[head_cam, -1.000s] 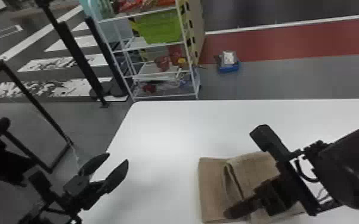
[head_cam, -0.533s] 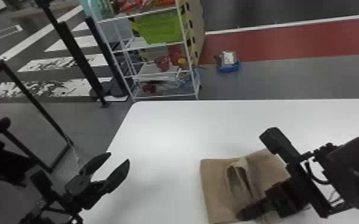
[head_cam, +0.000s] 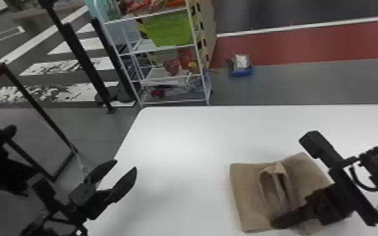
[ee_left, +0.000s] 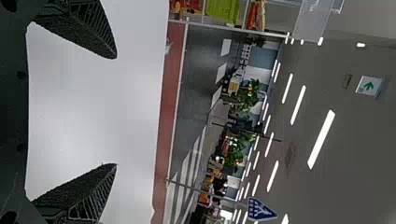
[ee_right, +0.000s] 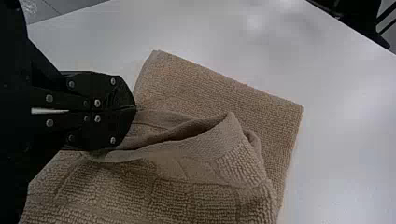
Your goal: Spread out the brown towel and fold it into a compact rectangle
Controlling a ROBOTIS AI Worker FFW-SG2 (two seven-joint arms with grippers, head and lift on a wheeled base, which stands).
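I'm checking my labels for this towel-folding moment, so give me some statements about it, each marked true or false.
1. The brown towel lies on the white table. True.
2. The left gripper has its fingers shut. False: they are spread apart, with nothing between them.
3. The right gripper is at the towel with its fingers together. True.
4. The towel lies smooth, in one flat layer. False: it is folded over, with a raised, gaping fold.
5. A green bin sits on the rack beyond the table. True.
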